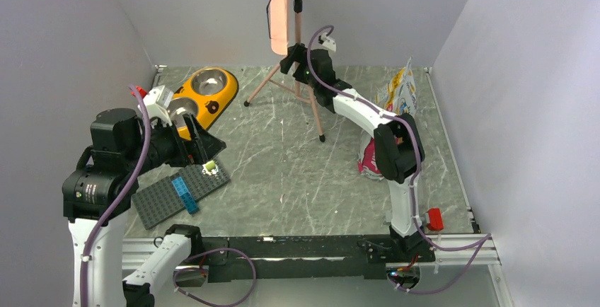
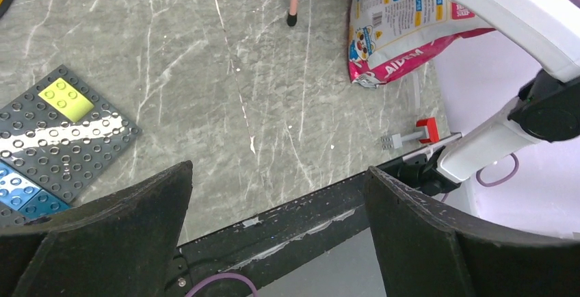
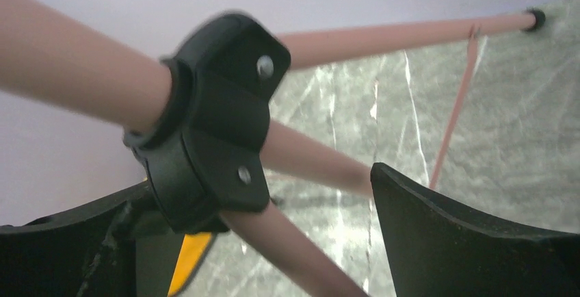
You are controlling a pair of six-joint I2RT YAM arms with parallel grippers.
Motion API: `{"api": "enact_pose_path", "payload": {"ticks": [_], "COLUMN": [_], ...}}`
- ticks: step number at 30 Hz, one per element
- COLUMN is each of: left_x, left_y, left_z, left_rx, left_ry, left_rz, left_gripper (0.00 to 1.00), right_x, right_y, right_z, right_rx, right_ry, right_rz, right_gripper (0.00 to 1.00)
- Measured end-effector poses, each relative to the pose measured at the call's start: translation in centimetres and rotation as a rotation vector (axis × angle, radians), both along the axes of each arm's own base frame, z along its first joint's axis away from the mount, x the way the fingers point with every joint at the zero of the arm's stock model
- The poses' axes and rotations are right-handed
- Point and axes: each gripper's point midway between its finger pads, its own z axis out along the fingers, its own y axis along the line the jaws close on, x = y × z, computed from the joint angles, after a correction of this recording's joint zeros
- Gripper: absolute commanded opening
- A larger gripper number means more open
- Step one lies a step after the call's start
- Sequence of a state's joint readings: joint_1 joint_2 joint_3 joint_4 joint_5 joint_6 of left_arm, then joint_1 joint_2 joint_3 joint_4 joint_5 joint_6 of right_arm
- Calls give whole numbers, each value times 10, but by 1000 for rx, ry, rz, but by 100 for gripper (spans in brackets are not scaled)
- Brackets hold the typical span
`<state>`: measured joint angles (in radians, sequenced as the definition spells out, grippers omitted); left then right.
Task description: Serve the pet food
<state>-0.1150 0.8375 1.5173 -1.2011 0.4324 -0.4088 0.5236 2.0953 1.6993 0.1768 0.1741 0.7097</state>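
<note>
The left hand (image 2: pixel 277 174) hangs released, its two dark fingers (image 2: pixel 123 235) spread wide with nothing between them, over the near left of the grey marbled desk (image 1: pixel 297 172). Just beside it lies a grey studded plate (image 1: pixel 166 201) carrying a yellow brick (image 2: pixel 65 98) and a blue brick (image 1: pixel 185 194); beyond that sits the yellow double dish (image 1: pixel 228 95). The right hand (image 3: pixel 256 184) is far back, fingers apart and gripping nothing, right up against the black joint (image 3: pixel 205 126) of a pink tripod (image 1: pixel 265 84). The printed bag (image 1: pixel 397 95) leans at the right, behind that arm. The pet food itself I cannot see in any view
</note>
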Motion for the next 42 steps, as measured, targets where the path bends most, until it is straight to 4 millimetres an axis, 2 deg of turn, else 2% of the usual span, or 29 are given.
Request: {"api": "enact_pose_path", "payload": {"ticks": [4,8,14,19,23,28,31,34,36,37,40,42], "left_x": [2,6,12,18,22,30,31,26,21,17,14,9], "left_y": [3,5,6,3,-2,-16,-36,-68,-90,-101,-124,-132], "left_z": [-1,-4,-19,-32,-47,-71,-76,-77,-81,-85,-96,-97], "left_rx": [7,-2,-32,-91,-156,-241,-273,-268,-253,-243,-215,-208], "left_ry": [3,14,60,97,127,179,216,235,268,289,337,341], "left_rz": [24,50,106,142,161,147,87,-28,-101,-131,-168,-181], "left_gripper": [99,99,99,97,93,93,93,90,90,90,89,90], "right_x": [-20,-60,-129,-160,-195,-247,-269,-277,-275,-270,-256,-246], "right_y": [-5,-28,-66,-88,-113,-157,-181,-204,-227,-244,-287,-303], "right_z": [-5,-12,0,28,50,103,133,156,162,162,149,129], "right_rx": [-65,-185,-297,-373,-420,-414,-404,-402,-420,-425,-437,-445], "right_ry": [86,211,288,288,300,237,215,202,237,269,377,463], "right_rz": [24,57,127,171,202,148,75,-24,-119,-189,-343,-388], "right_gripper": [100,100,100,100,100,100,100,100,99,99,93,91]}}
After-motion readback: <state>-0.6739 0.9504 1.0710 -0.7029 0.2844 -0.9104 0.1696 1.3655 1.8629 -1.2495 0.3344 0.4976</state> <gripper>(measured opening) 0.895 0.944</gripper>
